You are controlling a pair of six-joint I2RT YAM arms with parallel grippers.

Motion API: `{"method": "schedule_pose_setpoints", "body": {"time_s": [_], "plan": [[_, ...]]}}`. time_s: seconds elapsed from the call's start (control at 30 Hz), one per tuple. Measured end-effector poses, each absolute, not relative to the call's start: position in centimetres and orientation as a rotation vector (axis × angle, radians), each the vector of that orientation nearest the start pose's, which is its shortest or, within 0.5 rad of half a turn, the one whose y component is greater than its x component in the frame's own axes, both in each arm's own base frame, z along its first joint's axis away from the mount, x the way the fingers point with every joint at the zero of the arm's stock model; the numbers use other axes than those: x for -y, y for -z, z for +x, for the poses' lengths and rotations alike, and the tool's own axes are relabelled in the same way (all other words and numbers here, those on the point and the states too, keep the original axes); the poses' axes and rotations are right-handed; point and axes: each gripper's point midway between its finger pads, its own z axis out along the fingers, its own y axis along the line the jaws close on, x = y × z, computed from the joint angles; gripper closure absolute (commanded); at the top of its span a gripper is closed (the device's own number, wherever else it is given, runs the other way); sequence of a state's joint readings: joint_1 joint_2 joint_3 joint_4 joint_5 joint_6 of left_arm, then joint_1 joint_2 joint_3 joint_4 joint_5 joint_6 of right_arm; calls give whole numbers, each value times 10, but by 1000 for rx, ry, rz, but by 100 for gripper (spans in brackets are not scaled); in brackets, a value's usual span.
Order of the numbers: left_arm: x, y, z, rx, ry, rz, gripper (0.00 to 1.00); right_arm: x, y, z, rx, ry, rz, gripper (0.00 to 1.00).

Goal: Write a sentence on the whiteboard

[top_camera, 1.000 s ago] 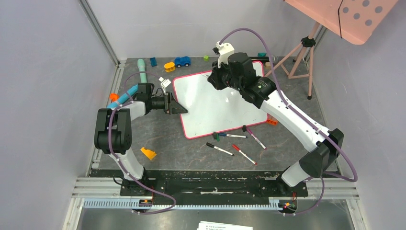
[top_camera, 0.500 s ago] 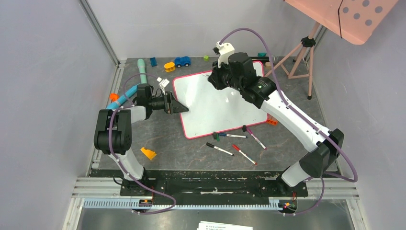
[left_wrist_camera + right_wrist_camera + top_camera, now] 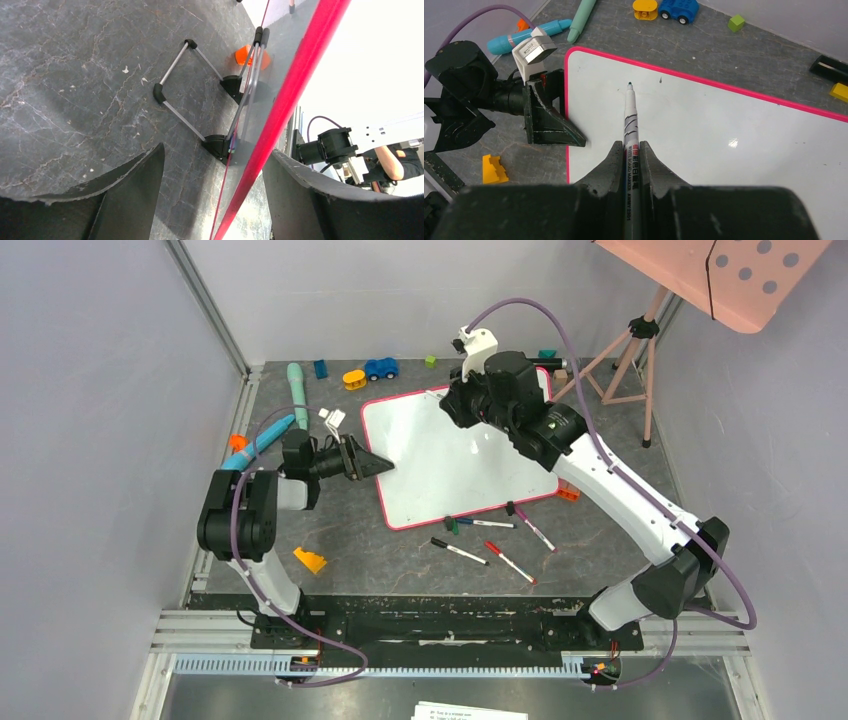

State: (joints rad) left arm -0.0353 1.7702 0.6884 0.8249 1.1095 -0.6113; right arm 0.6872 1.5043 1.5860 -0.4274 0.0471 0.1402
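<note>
Here, the whiteboard lies askew at the middle of the dark table, its glossy white face turned up inside a pink-red rim. Over the board's far left corner the right gripper is clenched on a white marker, whose dark tip points at the white face; whether the tip touches it cannot be told. A small dark speck sits on the face just beside that tip. At the board's left edge the left gripper stands released, its two fingers spread with the rim passing between them. The left wrist view shows black clip feet and a wire stand under the board. Four loose markers lie on the table just off the board's near edge. Beyond its far edge rest a blue toy car, a yellow piece and a green cube. An orange block lies well off the board's near left corner.
</note>
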Motion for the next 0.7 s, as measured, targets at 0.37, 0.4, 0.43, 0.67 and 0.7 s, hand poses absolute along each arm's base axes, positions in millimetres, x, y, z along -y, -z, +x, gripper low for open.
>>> {"method": "schedule_pose_setpoints", "body": {"time_s": [0.37,0.4,0.43,0.67,0.7], "plan": [[186,-116,346,-1825,1492,274,47,-291,-328,359,-1895,-501,-499,100],[187,-118,346,-1818,1496,273,50,-290,-328,359,-1895,-501,-499,100],[187,-120,346,-1809,1496,277,52,-290,-328,359,-1895,-501,-499,100],[188,-123,344,-1757,1526,272,66,-291,-328,359,-1894,-501,-499,100],[188,-123,343,-1755,1531,268,68,-291,-329,359,-1893,-501,-499,100]]}}
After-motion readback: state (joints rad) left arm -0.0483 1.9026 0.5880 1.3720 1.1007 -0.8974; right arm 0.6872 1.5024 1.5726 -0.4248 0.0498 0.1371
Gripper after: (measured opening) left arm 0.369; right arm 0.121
